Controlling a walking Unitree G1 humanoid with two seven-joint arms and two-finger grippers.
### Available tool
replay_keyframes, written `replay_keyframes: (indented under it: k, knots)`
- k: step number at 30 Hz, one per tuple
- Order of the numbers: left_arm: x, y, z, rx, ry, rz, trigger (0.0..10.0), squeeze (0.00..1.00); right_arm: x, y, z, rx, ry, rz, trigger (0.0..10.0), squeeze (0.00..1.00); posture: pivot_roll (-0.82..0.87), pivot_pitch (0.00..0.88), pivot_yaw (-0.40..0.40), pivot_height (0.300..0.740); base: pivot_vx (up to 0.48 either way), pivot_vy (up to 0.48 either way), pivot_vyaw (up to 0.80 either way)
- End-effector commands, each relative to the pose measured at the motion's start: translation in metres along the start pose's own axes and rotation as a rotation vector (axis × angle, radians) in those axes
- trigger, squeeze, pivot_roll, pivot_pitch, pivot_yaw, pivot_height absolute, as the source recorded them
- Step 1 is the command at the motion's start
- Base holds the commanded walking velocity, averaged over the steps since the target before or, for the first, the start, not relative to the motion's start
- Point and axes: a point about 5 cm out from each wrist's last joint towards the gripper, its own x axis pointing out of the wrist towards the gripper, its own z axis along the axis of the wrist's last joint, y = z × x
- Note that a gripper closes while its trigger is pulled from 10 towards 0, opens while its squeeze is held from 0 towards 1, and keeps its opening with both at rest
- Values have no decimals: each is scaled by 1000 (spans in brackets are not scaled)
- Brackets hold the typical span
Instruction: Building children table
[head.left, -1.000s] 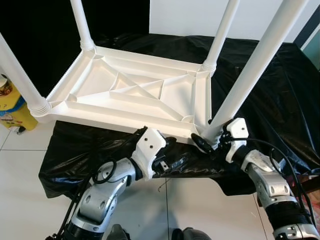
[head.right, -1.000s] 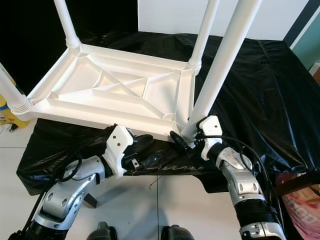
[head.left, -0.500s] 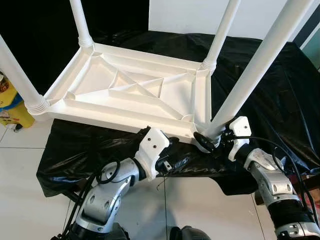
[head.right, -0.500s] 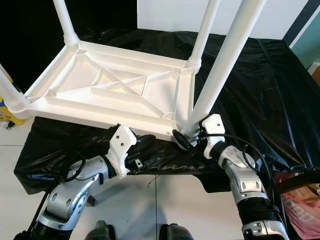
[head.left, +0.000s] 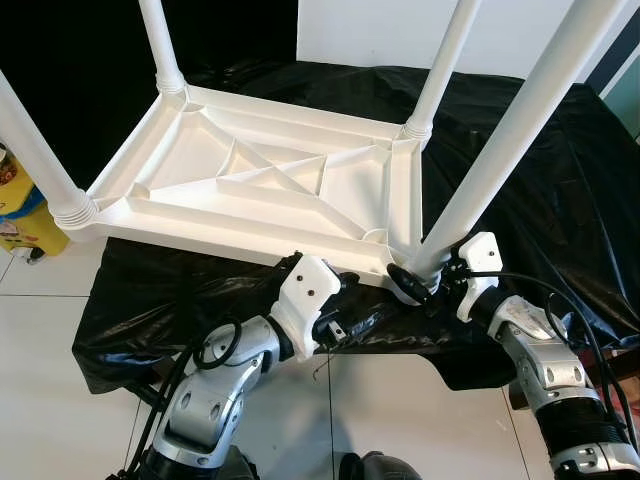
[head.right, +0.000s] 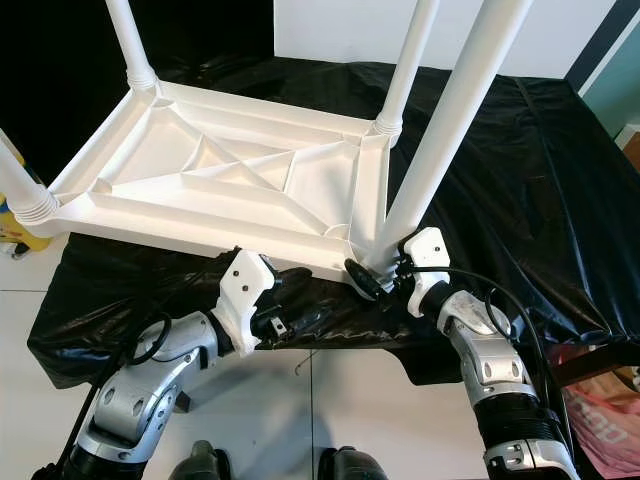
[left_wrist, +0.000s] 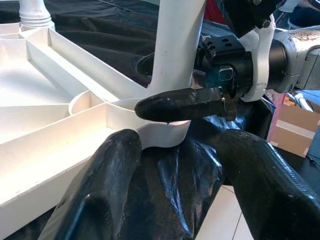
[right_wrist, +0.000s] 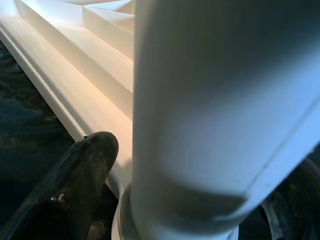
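One white tabletop (head.left: 260, 190) lies upside down with four white legs (head.left: 500, 150) standing up from its corners. One black sheet (head.left: 560, 190) covers the bench (a single piece), and two claws, left claw (head.left: 340, 310) and right claw (head.left: 412, 285), are in view.

I read this as an indoor room set up for staging rather than a lived-in one: glossy white floor tiles (head.left: 40, 330), a low platform draped in black plastic sheeting (head.right: 520, 190), a black backdrop (head.left: 90, 50) beside a white wall (head.right: 340, 30). A cardboard box (left_wrist: 292, 127) sits nearby.
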Motion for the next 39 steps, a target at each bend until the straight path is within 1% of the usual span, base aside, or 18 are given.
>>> replay_keyframes:
  k: [1,19,30,39]
  knots:
    - [-1,2,0,-8,3,106,10000,0,1,2,-2,3,19,16,10000,0,116,144,-119,740,0,0,0]
    - [-4,6,0,-3,8,125,10000,0,5,1,-2,4,15,17,10000,0,136,136,-122,740,0,0,0]
    - [-4,7,2,-2,5,143,10000,0,12,0,0,7,10,28,10000,0,154,136,-138,740,0,0,0]
    - [-1,4,3,-1,0,144,10000,0,16,0,0,9,7,37,10000,0,168,136,-159,740,0,0,0]
